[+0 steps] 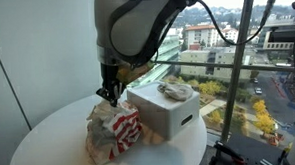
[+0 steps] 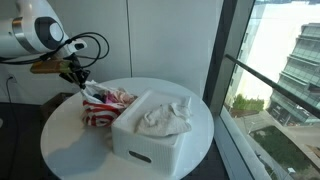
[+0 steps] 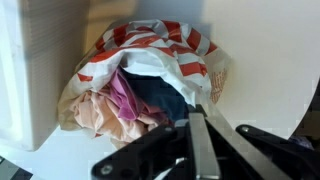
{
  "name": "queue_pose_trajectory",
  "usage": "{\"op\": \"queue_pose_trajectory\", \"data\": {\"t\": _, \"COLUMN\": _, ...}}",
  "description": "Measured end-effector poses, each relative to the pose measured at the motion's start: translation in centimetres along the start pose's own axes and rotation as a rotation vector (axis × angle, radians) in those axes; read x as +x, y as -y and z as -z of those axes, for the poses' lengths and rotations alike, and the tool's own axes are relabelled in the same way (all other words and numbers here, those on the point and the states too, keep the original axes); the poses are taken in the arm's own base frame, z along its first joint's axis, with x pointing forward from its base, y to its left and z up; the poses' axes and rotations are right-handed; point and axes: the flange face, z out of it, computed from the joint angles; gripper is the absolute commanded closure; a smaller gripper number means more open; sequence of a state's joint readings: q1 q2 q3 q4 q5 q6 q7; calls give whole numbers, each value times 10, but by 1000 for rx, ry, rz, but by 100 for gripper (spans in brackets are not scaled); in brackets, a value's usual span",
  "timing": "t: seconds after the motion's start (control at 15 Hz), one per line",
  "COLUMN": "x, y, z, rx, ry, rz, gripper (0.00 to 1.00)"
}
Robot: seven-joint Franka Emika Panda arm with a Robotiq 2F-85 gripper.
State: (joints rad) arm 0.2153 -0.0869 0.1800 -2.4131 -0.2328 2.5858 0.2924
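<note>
- The jaws hang at the top of the bag (image 1: 112, 132), at its open mouth; in the wrist view they look drawn together. Whether they pinch its thin rim, I cannot tell.
- The bag, striped red and white, lies on the round white desk (image 2: 65, 145), just beside the box (image 2: 150, 140).
- Seen from the wrist, the bag (image 3: 150, 55) holds crumpled clothes: pink (image 3: 125, 100), dark blue (image 3: 160, 100) and peach (image 3: 95, 115).
- The white box carries a pale cloth (image 1: 175, 89) on top.
- The arm (image 2: 35, 35) reaches in from the side away from the window (image 2: 270, 60).
</note>
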Motion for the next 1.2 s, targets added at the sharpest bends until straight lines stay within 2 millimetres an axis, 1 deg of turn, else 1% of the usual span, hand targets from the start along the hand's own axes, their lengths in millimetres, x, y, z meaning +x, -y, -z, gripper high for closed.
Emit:
{"op": "queue_pose_trajectory", "data": {"t": 0.07, "x": -4, "y": 2, "z": 1, "rx": -7, "ry": 18, "rz": 0, "gripper": 100}}
{"op": "queue_pose_trajectory", "data": {"t": 0.13, "x": -9, "y": 4, "z": -3, "rx": -9, "ry": 44, "rz": -1, "gripper": 100}}
{"op": "queue_pose_trajectory", "data": {"t": 0.33, "x": -27, "y": 15, "z": -29, "rx": 0, "ry": 126, "rz": 10, "gripper": 100}}
{"op": "queue_pose_trajectory", "data": {"t": 0.47, "x": -38, "y": 29, "z": -48, "rx": 17, "ry": 158, "rz": 31, "gripper": 100}}
{"op": "queue_pose_trajectory", "data": {"t": 0.6, "x": -44, "y": 46, "z": -56, "rx": 47, "ry": 156, "rz": 50, "gripper": 100}}
{"op": "queue_pose_trajectory", "data": {"t": 0.67, "x": -45, "y": 54, "z": -55, "rx": 57, "ry": 150, "rz": 59, "gripper": 74}}
{"op": "queue_pose_trajectory", "data": {"t": 0.73, "x": -46, "y": 60, "z": -53, "rx": 62, "ry": 145, "rz": 70, "gripper": 73}}
{"op": "queue_pose_trajectory", "data": {"t": 0.8, "x": -47, "y": 64, "z": -51, "rx": 62, "ry": 141, "rz": 73, "gripper": 68}}
{"op": "queue_pose_trajectory", "data": {"t": 0.87, "x": -47, "y": 65, "z": -48, "rx": 51, "ry": 137, "rz": 77, "gripper": 59}}
{"op": "queue_pose_trajectory", "data": {"t": 1.0, "x": -46, "y": 61, "z": -40, "rx": -8, "ry": 114, "rz": 51, "gripper": 43}}
{"op": "queue_pose_trajectory", "data": {"t": 1.13, "x": -47, "y": 50, "z": -24, "rx": -90, "ry": 66, "rz": 15, "gripper": 30}}
{"op": "queue_pose_trajectory", "data": {"t": 1.2, "x": -48, "y": 44, "z": -14, "rx": -122, "ry": 45, "rz": -18, "gripper": 21}}
